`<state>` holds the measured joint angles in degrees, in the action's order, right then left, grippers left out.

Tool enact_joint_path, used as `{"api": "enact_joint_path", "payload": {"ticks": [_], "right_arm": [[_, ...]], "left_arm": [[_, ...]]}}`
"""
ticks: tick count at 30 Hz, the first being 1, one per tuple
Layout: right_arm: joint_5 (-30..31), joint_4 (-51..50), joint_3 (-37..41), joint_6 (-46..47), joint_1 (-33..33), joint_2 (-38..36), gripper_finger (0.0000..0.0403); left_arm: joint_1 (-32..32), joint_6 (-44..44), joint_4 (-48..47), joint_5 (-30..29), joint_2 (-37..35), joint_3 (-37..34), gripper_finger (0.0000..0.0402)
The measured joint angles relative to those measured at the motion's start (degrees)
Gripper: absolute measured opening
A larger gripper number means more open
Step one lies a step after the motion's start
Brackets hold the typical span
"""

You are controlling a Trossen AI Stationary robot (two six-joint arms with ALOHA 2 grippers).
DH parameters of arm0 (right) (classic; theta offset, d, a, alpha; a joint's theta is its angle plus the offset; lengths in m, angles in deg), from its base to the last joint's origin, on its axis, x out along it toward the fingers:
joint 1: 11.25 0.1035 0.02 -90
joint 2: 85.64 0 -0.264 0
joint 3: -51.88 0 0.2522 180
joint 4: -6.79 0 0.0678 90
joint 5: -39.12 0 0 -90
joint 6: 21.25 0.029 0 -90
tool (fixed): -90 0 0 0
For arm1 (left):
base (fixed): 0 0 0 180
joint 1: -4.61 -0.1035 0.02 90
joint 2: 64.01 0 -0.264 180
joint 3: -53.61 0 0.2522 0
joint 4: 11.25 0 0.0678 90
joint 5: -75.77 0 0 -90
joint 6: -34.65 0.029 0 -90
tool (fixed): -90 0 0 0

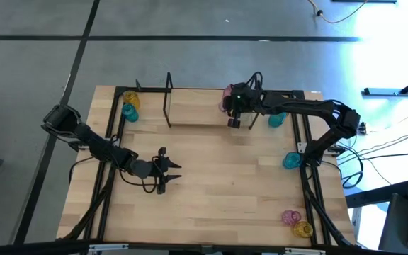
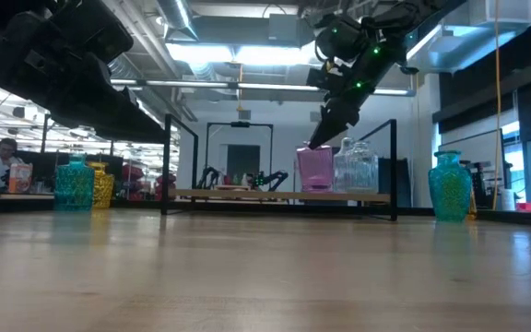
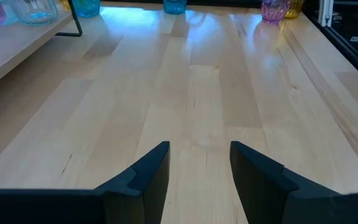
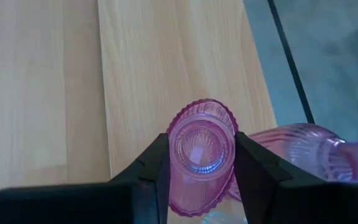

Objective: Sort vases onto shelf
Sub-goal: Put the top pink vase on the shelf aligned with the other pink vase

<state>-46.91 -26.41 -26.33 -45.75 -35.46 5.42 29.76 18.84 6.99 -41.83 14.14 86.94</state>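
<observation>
My right gripper [image 4: 202, 163] is over the right half of the shelf [image 1: 197, 110] and is shut on a pink vase [image 4: 201, 155]. A second pink vase [image 4: 309, 152] shows close beside it. A clear vase [image 2: 355, 168] stands on the shelf board [image 2: 247, 194] just right of the pink vase [image 2: 314, 169]. My left gripper [image 3: 199, 180] hovers open over bare tabletop at the left middle [image 1: 174, 173], with nothing between its fingers. My right gripper pinches the pink vase between its two fingers, one on each opposite side of its neck. The fingers slant down from above. I look into the vase's round end. In the low view its base is at the shelf board; whether it rests there I cannot tell.
On the table stand a teal vase [image 1: 129, 111] and a yellow one [image 1: 131, 99] at the far left, a teal one [image 1: 276, 119] by the shelf's right end, another teal one [image 1: 291, 161] at the right edge, and pink [image 1: 290, 217] and yellow [image 1: 302, 229] ones at the near right.
</observation>
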Motion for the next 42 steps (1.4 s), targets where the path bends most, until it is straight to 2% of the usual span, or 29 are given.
{"api": "enact_joint_path", "payload": {"ticks": [20,37,42], "right_arm": [[0.9,2.6,-0.1,0.5,-1.0,3.7,0.0130],[1.4,2.8,-0.1,0.7,-0.9,3.8,0.0132],[1.4,2.7,-0.1,1.7,-0.9,3.8,0.0157]], "left_arm": [[0.0,0.0,0.1,-0.1,0.0,0.0,0.0162],[0.0,1.4,0.1,0.3,0.0,0.0,0.0162],[0.0,1.4,0.1,0.3,0.0,0.0,0.0162]]}}
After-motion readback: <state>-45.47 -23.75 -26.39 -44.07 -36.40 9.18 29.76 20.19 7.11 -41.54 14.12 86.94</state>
